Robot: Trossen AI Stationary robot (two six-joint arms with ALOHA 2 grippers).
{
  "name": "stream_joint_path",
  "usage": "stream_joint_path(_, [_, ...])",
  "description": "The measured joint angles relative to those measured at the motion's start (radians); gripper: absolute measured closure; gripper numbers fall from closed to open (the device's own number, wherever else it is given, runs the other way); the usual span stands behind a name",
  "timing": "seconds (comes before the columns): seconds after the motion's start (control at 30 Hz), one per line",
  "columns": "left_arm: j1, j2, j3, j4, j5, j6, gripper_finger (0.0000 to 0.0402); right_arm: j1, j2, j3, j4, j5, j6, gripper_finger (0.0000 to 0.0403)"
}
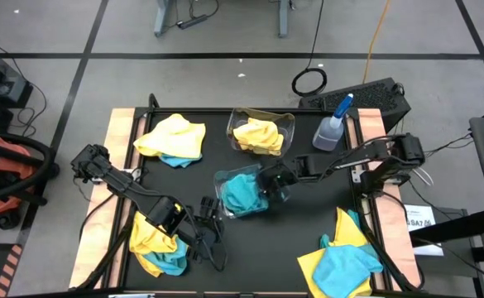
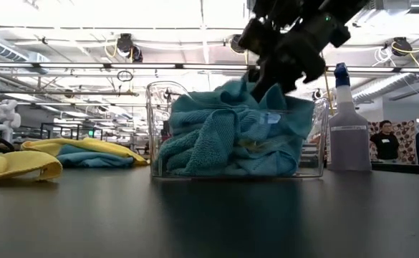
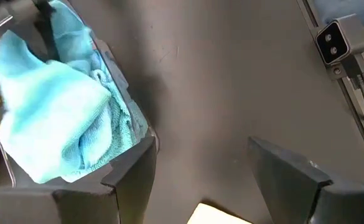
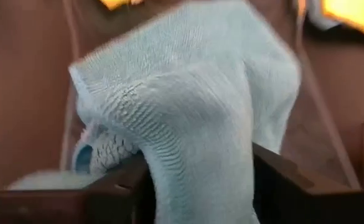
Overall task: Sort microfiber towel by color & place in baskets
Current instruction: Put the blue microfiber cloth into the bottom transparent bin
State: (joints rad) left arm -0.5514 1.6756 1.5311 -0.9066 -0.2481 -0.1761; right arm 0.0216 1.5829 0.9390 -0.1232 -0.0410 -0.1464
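From above, the right hand (image 1: 270, 184) sits over the basket (image 1: 243, 195) mid-table, stuffed with turquoise towels (image 1: 240, 192). The left hand (image 1: 207, 228) idles near a yellow and blue pile (image 1: 155, 244). Low view, same tub, packed. Left wrist: fingers spread, nothing between them. Right wrist: fingers apart with a turquoise towel (image 4: 188, 118) between them.

Bright overhead lights; right wrist view blurred
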Motion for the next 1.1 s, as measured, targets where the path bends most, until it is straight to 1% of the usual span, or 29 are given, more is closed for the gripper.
stream_joint_path(0.1, [0.000, 0.000, 0.000, 0.000, 0.000, 0.001, 0.0143, 0.008, -0.048, 0.000, -0.010, 0.004, 0.004, 0.0178])
stream_joint_path(0.2, [0.000, 0.000, 0.000, 0.000, 0.000, 0.006, 0.0143, 0.026, -0.094, 0.000, -0.031, 0.020, 0.004, 0.0167])
stream_joint_path(0.4, [0.002, 0.000, 0.000, 0.000, 0.000, 0.008, 0.0143, 0.065, -0.169, 0.000, -0.068, 0.018, 0.004, 0.0165])
stream_joint_path(0.57, [0.002, 0.000, 0.000, 0.000, -0.008, 0.008, 0.0143, 0.092, -0.204, 0.000, -0.073, 0.020, 0.009, 0.0165])
stream_joint_path(0.63, [0.002, 0.000, 0.000, 0.000, -0.013, 0.008, 0.0143, 0.100, -0.206, 0.000, -0.068, 0.050, 0.010, 0.0168])
stream_joint_path(0.73, [0.002, 0.000, 0.000, 0.001, -0.016, 0.008, 0.0143, 0.108, -0.206, 0.001, -0.072, 0.094, 0.005, 0.0187])
stream_joint_path(0.8, [0.002, 0.000, 0.000, 0.004, -0.016, 0.008, 0.0143, 0.108, -0.200, 0.001, -0.066, 0.094, 0.003, 0.0208])
stream_joint_path(0.97, [0.002, 0.000, 0.000, 0.010, -0.017, 0.008, 0.0143, 0.108, -0.171, 0.001, -0.070, 0.093, -0.010, 0.0277])
stream_joint_path(1.1, [0.002, 0.000, 0.000, 0.010, -0.018, 0.002, 0.0143, 0.105, -0.113, 0.001, -0.061, 0.092, -0.019, 0.0332])
